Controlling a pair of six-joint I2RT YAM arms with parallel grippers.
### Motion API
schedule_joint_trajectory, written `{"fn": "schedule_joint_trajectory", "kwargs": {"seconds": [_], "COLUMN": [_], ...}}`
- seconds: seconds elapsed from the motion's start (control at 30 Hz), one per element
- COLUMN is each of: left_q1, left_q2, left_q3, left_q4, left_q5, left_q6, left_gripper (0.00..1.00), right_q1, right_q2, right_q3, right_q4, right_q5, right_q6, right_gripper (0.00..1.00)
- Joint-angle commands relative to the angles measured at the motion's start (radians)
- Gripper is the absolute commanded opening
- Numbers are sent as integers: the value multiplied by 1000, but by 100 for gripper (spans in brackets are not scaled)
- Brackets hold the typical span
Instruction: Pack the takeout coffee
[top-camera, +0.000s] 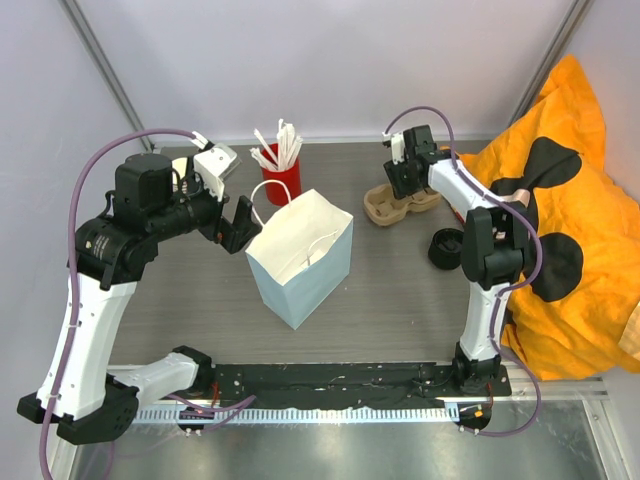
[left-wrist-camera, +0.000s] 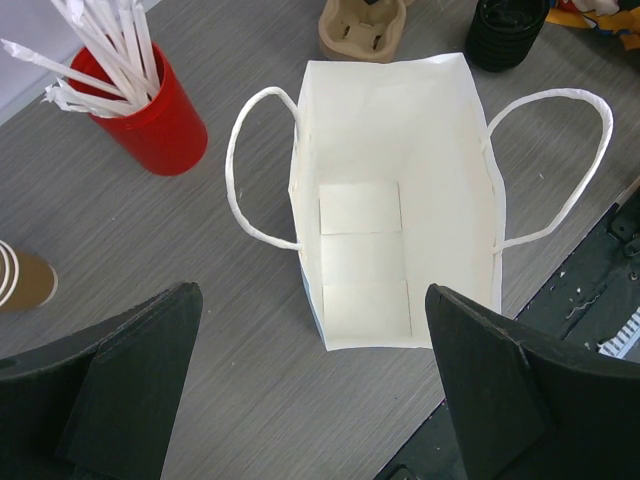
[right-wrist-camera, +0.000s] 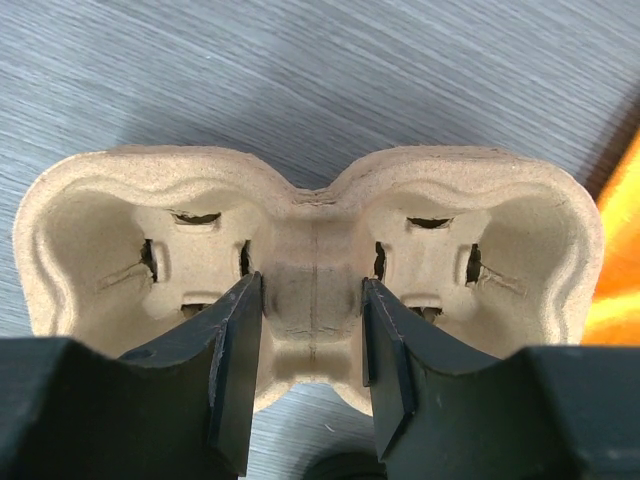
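- One grey table (top-camera: 390, 300) has an orange, black-spotted cloth (top-camera: 570, 200) at its right edge.
- White paper bag (top-camera: 300, 255) stands open mid-table; the left gripper (top-camera: 235, 222) hovers just beside it, jaws spread wide.
- Right gripper (right-wrist-camera: 312, 340) pinches the middle ridge of the cup carrier (right-wrist-camera: 100, 220).
- Kraft coffee cup (left-wrist-camera: 22, 280) stands on the table near the red cup (left-wrist-camera: 150, 120) of sticks, apart from the bag.

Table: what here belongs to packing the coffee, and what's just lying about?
Job: kraft cup, cup carrier, white bag, red cup of sticks, black stack.
Lying about: orange cloth.
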Motion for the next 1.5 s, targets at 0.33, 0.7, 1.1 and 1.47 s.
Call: {"fn": "schedule_joint_trajectory", "kwargs": {"seconds": [0.33, 0.7, 1.1, 1.47], "left_q1": [12, 12, 12, 18], "left_q2": [-17, -3, 78, 142], "left_q3": [14, 20, 31, -23], "left_q4": [25, 43, 161, 249], "left_q5": [26, -11, -171, -47], "left_q6": [-14, -19, 55, 84], "left_gripper": [100, 100, 100, 100], "right_q1": [-9, 11, 170, 221], "right_q2": [-159, -220, -294, -357], "right_q3": [104, 507, 684, 568], "right_q4": [-45, -294, -358, -242], "right_q5": [-22, -129, -445, -834], "right_q6": [31, 74, 204, 373], "right_gripper": [22, 22, 22, 22]}}
